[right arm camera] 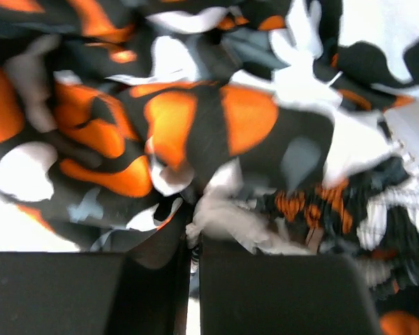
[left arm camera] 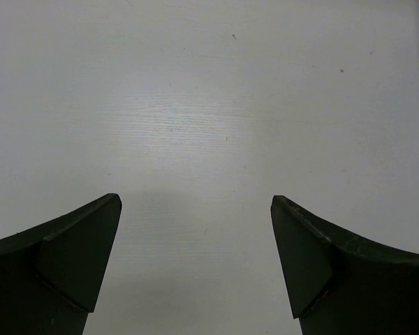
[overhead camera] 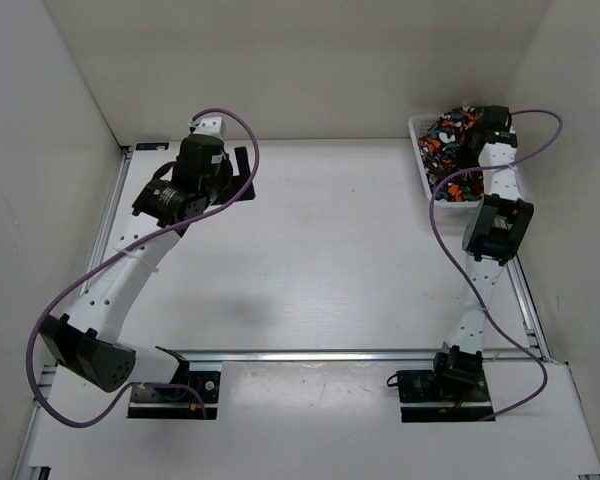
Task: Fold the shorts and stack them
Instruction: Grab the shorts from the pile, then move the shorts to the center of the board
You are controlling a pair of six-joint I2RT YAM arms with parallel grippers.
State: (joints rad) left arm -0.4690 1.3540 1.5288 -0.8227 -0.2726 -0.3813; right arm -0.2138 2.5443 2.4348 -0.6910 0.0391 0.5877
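Note:
The shorts point(overhead camera: 446, 136), printed in orange, black, grey and white blotches, lie crumpled in a white basket point(overhead camera: 421, 160) at the far right of the table. My right gripper point(overhead camera: 468, 132) reaches down into that basket. In the right wrist view the shorts point(right arm camera: 195, 125) fill the frame, and the right gripper point(right arm camera: 193, 246) is shut with a fold of the fabric pinched between its fingers. My left gripper point(overhead camera: 246, 172) hangs over the far left of the table. In the left wrist view the left gripper point(left arm camera: 195, 201) is open wide, with only bare tabletop between its fingers.
The shorts' gathered waistband shows at the right of the right wrist view. White walls enclose the table on the left, back and right. A purple cable point(overhead camera: 438, 215) loops beside the right arm.

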